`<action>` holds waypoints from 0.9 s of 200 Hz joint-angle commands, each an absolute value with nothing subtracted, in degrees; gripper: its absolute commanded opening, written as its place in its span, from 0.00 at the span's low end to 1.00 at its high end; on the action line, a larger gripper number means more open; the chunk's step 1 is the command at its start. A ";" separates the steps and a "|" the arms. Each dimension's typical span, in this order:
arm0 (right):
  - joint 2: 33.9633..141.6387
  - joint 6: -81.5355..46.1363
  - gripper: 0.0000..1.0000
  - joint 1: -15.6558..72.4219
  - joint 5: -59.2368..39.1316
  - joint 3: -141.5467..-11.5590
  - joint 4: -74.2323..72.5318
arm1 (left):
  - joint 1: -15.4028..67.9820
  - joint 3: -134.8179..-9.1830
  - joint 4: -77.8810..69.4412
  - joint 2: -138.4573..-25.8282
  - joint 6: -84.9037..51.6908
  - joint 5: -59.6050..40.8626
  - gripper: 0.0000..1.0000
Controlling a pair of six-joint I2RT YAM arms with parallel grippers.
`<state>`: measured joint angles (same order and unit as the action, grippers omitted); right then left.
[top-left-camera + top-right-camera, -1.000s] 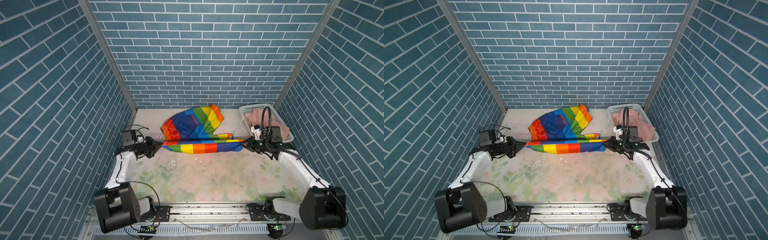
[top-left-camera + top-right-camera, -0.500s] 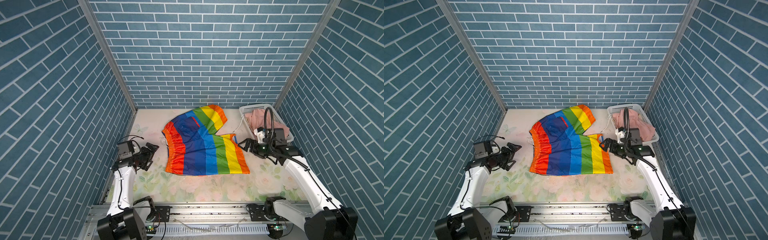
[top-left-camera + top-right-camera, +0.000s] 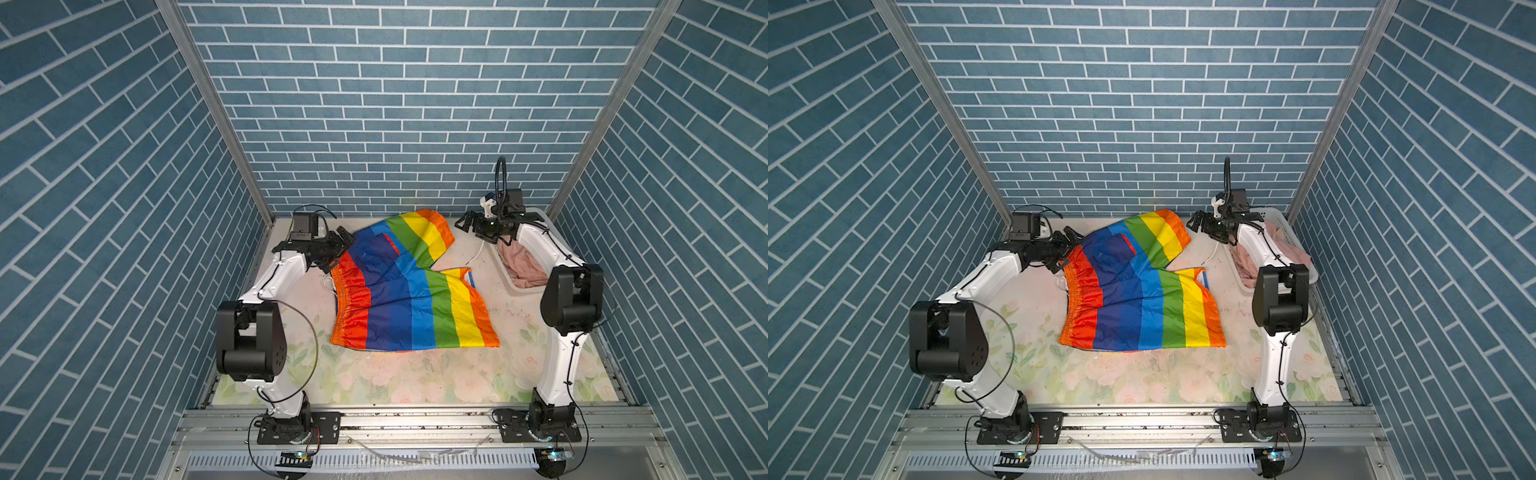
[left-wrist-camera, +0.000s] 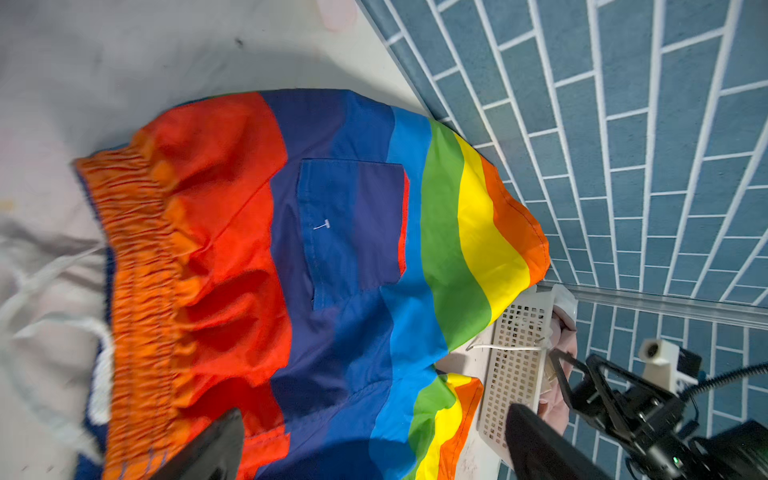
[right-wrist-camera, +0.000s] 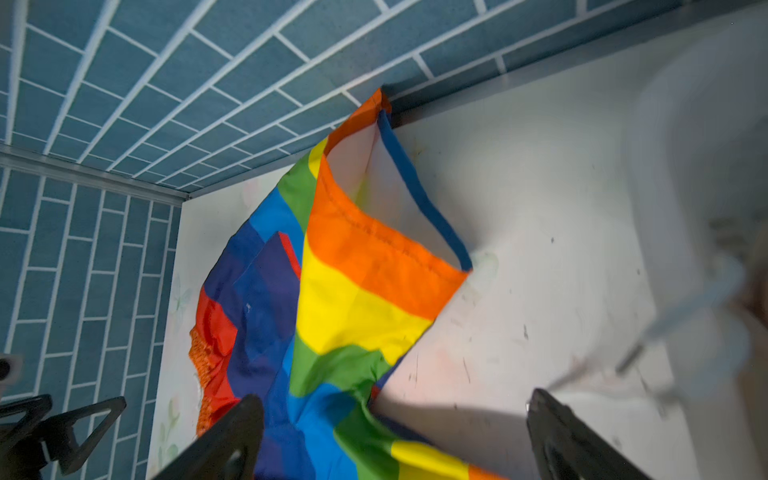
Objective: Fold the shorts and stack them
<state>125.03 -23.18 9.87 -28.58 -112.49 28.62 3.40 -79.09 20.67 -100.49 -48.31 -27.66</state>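
One pair, the rainbow shorts (image 3: 411,286), lies unfolded mid-frame in both top views; pink shorts (image 3: 521,264) sit in the basket (image 3: 508,277) at right, nothing stacked. Left wrist view: we see the left gripper (image 4: 374,415) spread, empty. Right wrist view: the right gripper (image 5: 395,399) likewise.

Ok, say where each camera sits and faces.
Both top views: high at the front, looking down at the table; both whole arms show, left gripper and right gripper open beside the rainbow shorts.
Left wrist: on the left arm, facing across the shorts toward the basket; own fingers show.
Right wrist: on the right arm, facing a shorts leg and side wall; own fingers show.
Shared: each wrist view catches the opposite gripper.
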 commanded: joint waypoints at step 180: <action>132.11 -10.37 0.39 13.48 -42.56 -106.61 19.09 | -4.40 -93.89 31.20 -128.71 -42.97 -26.29 1.00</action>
<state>141.40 -13.21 14.44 -43.46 -114.80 24.38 -3.68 -97.43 28.71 -127.61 -45.23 -28.88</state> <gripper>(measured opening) 0.498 0.995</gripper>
